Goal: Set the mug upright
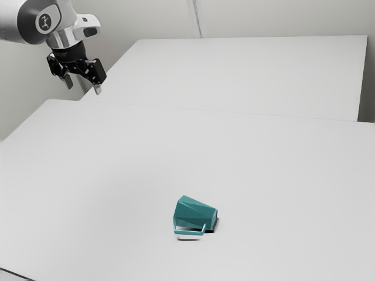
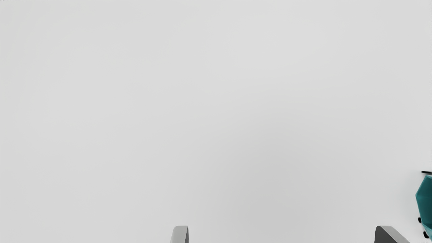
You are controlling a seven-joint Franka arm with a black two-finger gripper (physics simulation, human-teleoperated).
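And it's all about the reach now: my gripper [image 1: 84, 88] hangs high over the near end of the table, its two fingers wide apart with nothing between them. The teal faceted mug [image 1: 195, 213] lies on its side, well out and below me, on the exterior view's right of my fingertips and closer to that camera. In the wrist view it sits outside the gap, past one finger [image 2: 389, 235], so straight down would be a miss, I judge! One arm in play here, mine, so the approach is mine to make: outward, across, then down.

Look at the long axis: it runs roughly the way I reach out from my base, slanting a little toward the exterior camera. The narrower end, which I take for the base, points away from me; the wider end, likely the mouth, faces back my way. The handle [image 1: 188, 232] is down on the camera's side, close to the tabletop, and it could foul a finger or roll the body if I come in carelessly. A grip across the body, then a tip onto that base, looks like the play.

Underneath, a smooth, pale white table [image 1: 105, 175]; beyond it another white surface [image 1: 252, 76], and behind that a plain light wall [image 1: 281, 17] with a narrow vertical strip [image 1: 197, 17].
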